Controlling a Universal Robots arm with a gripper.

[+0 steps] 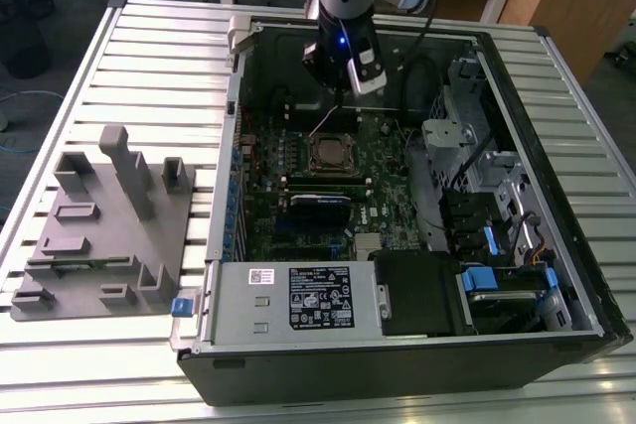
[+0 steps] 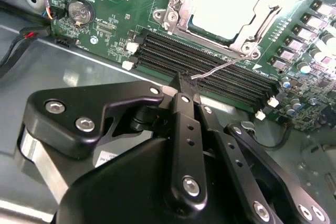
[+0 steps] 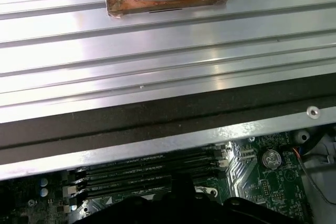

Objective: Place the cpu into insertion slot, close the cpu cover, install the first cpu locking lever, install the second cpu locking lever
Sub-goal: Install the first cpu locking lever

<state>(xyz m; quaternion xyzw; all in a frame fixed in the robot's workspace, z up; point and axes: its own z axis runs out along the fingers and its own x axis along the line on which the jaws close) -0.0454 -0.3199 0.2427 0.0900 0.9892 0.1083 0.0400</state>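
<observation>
Chip [image 2: 223,6] sat in its socket [image 2: 193,23], cover [image 2: 244,38] shut over it. Pincer [image 2: 184,83] was pinched together on the raised wire lever's [image 2: 220,66] free end, probably to steer it.

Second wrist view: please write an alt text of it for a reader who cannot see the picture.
The black gripper, jaws closed on the end of a thin wire locking lever, hangs over the long black memory slots. Behind them on the green board, the cpu lies under the closed cpu cover.
</observation>
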